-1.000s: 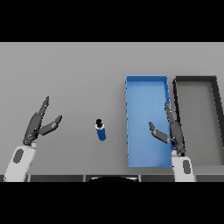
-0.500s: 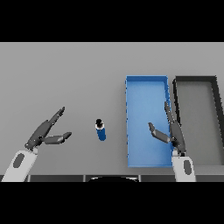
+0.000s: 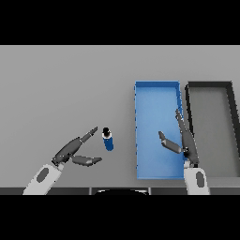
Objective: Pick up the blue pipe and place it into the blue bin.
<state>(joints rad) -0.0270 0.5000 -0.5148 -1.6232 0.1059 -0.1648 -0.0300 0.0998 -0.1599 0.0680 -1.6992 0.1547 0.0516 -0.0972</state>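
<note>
Head view first, and it is the only one you have: grey table (image 3: 56, 79) seen from above, with the blue pipe (image 3: 108, 139) standing near the table's front, a short blue cylinder with a dark cap at its far end, free of both hands. Your left hand (image 3: 70, 151) comes in from the lower left, fingers stretched out straight toward the pipe and thumb spread apart below them, so it is wide open and holds nothing; the tip of the longest finger (image 3: 92, 131) lies just beside the pipe's cap, and you cannot tell from here whether it touches. To the right of the pipe sits the blue bin (image 3: 157, 88), a long tray running away from you, with nothing lying in the floor that shows. Just beside it on the right is a dark grey bin (image 3: 208, 86) of the same shape. Your right hand (image 3: 183, 140) hangs over the blue bin's right edge, fingers straight and pointing away from you, thumb stuck out to the left over the bin floor, also open and carrying nothing.
</note>
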